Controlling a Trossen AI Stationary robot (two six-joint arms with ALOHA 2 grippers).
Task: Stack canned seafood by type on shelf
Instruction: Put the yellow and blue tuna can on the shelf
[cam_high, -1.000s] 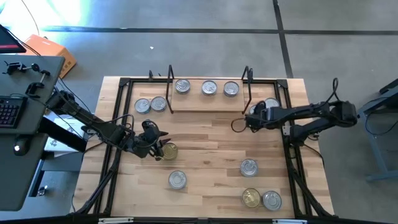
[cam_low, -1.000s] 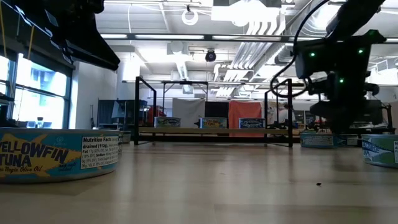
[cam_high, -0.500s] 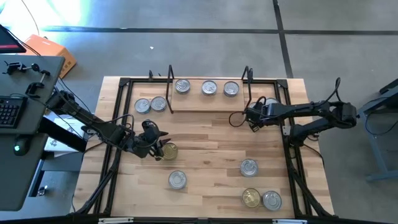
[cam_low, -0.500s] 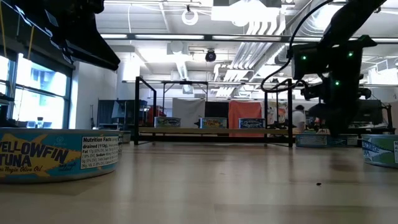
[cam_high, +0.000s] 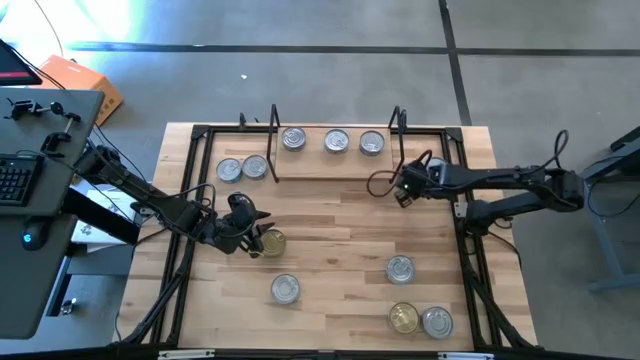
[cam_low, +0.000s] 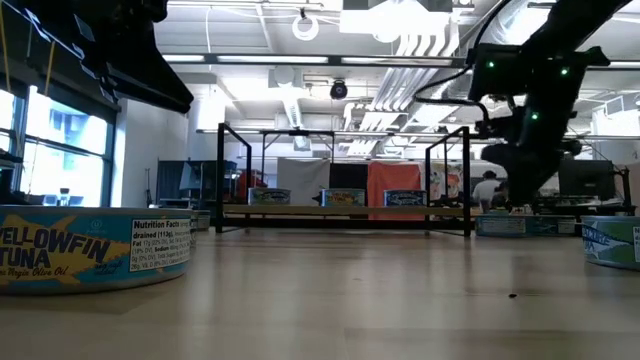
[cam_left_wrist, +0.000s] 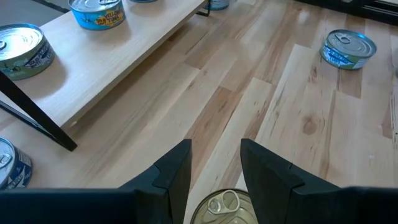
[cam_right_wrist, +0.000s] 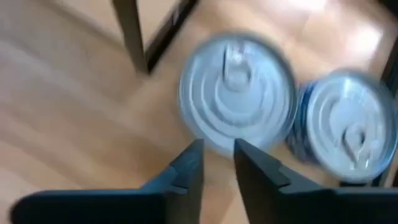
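The shelf (cam_high: 335, 165) at the table's far side carries three silver-lidded cans (cam_high: 337, 141). Two more silver cans (cam_high: 242, 168) stand on the table left of it. In the right wrist view two silver cans (cam_right_wrist: 237, 93) stand by the shelf's right end frame. My right gripper (cam_high: 405, 190) hovers over them, pointing down, fingers a little apart (cam_right_wrist: 217, 146) and empty. My left gripper (cam_high: 256, 232) is open beside a gold-lidded can (cam_high: 270, 241). That can shows under the open fingers in the left wrist view (cam_left_wrist: 227, 208). I see no touch.
Loose cans stand on the near half of the table: silver ones (cam_high: 285, 289), (cam_high: 400, 268), (cam_high: 437, 321) and a gold one (cam_high: 404, 318). A yellowfin tuna can (cam_low: 95, 247) sits close to the low camera. The middle of the tabletop (cam_high: 330, 215) is bare wood.
My right arm has stretched out, and its gripper has moved a little toward the far edge and risen, nearing the cans by the shelf's right end frame. The left arm and all cans have kept still.
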